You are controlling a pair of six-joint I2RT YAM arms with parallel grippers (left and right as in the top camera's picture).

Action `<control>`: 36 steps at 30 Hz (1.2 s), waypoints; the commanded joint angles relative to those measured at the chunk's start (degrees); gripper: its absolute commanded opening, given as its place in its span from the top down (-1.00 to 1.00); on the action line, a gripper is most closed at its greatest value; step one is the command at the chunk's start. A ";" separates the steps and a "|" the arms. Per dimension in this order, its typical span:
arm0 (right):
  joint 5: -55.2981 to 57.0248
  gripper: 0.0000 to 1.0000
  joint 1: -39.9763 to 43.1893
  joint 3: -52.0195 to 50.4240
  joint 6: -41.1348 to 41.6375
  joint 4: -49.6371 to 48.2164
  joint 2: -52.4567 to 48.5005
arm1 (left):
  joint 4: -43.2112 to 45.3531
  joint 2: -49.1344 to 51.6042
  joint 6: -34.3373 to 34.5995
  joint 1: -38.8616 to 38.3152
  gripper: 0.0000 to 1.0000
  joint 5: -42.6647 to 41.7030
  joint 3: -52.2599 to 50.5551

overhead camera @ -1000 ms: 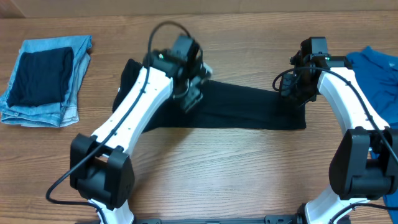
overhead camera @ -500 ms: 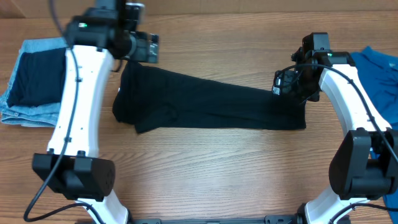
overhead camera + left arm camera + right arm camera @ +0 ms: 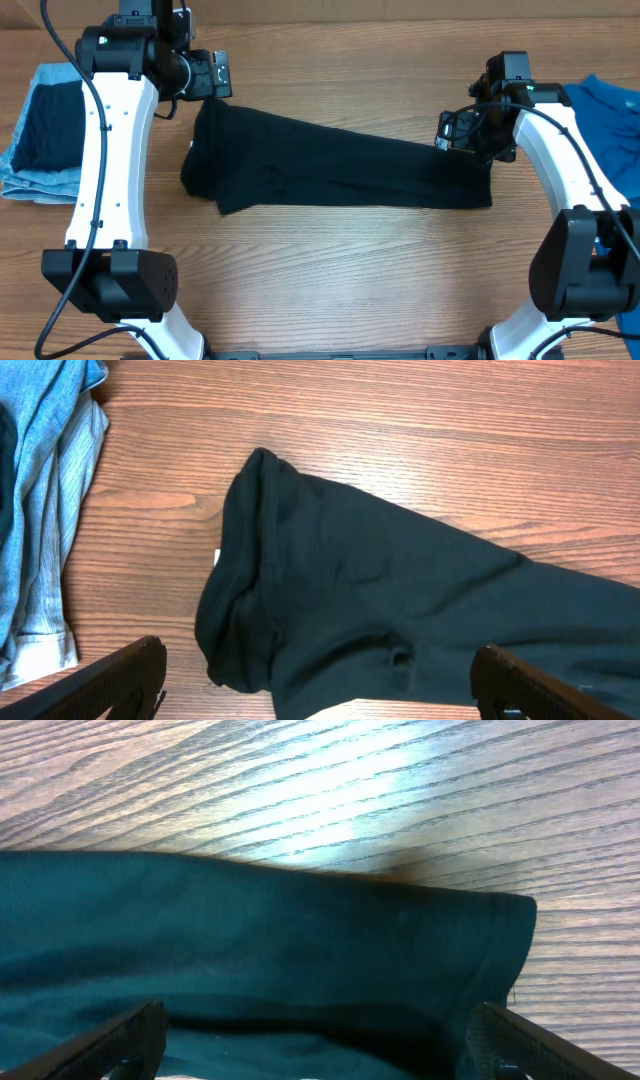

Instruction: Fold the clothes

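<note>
The clothes, a black T-shirt [image 3: 340, 172], lie folded into a long band across the wooden table. In the left wrist view the T-shirt [image 3: 400, 600] shows its bunched left end, with a small white tag [image 3: 217, 557] at the edge. My left gripper [image 3: 215, 78] hangs open behind that left end and holds nothing; its fingers [image 3: 110, 680] stand wide apart. My right gripper [image 3: 447, 132] is open over the band's right end, its fingertips [image 3: 540, 1045] hovering well above the T-shirt [image 3: 250, 940].
Folded light-blue jeans [image 3: 30, 185] lie at the far left with a dark cloth [image 3: 50, 125] on top; in the left wrist view the jeans [image 3: 40, 510] fill the left edge. A bright blue garment [image 3: 610, 120] sits at the right edge.
My left arm has swung from over the shirt's middle to the back left and its gripper has opened fully. The right gripper has opened wider in place, above the shirt's right end.
</note>
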State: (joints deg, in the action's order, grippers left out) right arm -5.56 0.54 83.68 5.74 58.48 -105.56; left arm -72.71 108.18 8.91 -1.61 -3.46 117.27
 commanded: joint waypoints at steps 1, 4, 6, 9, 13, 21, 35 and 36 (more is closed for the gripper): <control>-0.50 -1.00 -0.04 1.68 0.50 -0.26 -0.33 | -0.11 -0.31 0.76 0.09 -1.00 -0.61 1.07; -14.69 -1.00 -0.15 1.68 18.64 -3.28 -0.33 | -0.11 -0.31 0.76 0.09 -1.00 -0.61 1.07; -15.08 -1.00 -0.15 1.68 19.78 -4.44 -0.33 | -0.11 -0.31 0.76 0.09 -1.00 -0.61 1.07; -14.91 -1.00 -0.13 1.68 19.78 -4.42 -0.33 | -0.11 -0.31 0.76 0.09 -1.00 -0.63 1.07; -14.95 -1.00 -0.15 1.68 19.80 -4.50 -0.33 | -0.11 -0.31 0.76 0.09 -1.00 -0.61 1.07; -9.07 -1.00 -0.04 1.68 18.99 -5.27 -0.33 | -0.11 -0.31 0.76 0.09 -1.00 -0.61 1.07; 12.39 -1.00 4.92 -0.96 7.45 -7.48 -0.37 | -0.11 -0.28 0.76 0.09 -1.00 -0.63 1.07; 12.44 -1.00 4.92 -1.90 7.26 -8.37 -0.37 | -0.11 -0.28 0.76 0.11 -1.00 -0.61 1.07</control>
State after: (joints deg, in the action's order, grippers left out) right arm 4.40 5.28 83.55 14.90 52.07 -105.56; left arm -72.73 108.18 8.91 -1.61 -3.46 117.27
